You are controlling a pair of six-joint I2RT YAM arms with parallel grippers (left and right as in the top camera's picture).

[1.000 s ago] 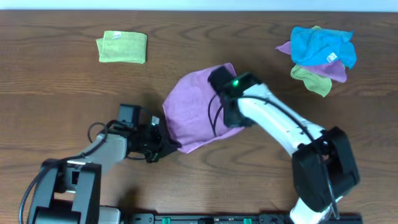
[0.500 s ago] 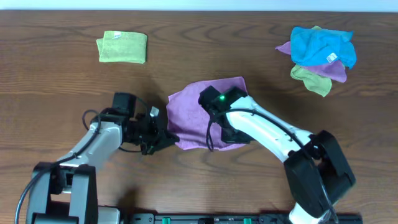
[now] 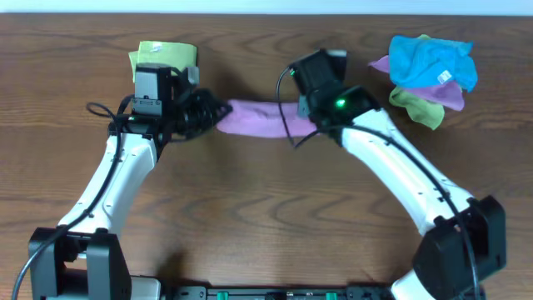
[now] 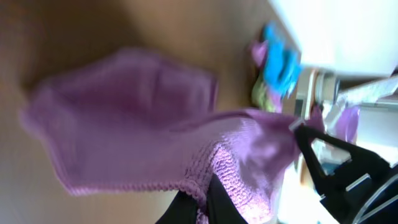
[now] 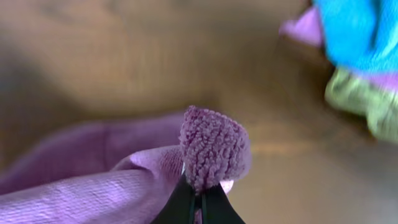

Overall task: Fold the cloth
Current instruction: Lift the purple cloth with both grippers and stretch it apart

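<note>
The lilac-purple cloth (image 3: 258,118) hangs stretched between my two grippers, lifted above the far middle of the table. My left gripper (image 3: 218,112) is shut on its left corner; the left wrist view shows the cloth (image 4: 130,124) spread out from the left gripper's jaws (image 4: 205,199). My right gripper (image 3: 301,107) is shut on the right corner; the right wrist view shows a fuzzy fold of the cloth (image 5: 211,146) pinched in the right gripper's jaws (image 5: 200,193).
A folded green cloth (image 3: 162,57) lies at the far left, partly behind the left arm. A pile of a bright blue cloth (image 3: 431,58), a second purple one and a green one lies at the far right. The table's far edge is near.
Both grippers have lifted the cloth from the table's middle and carried it toward the far side, pulling it taut into a narrow band between them.
</note>
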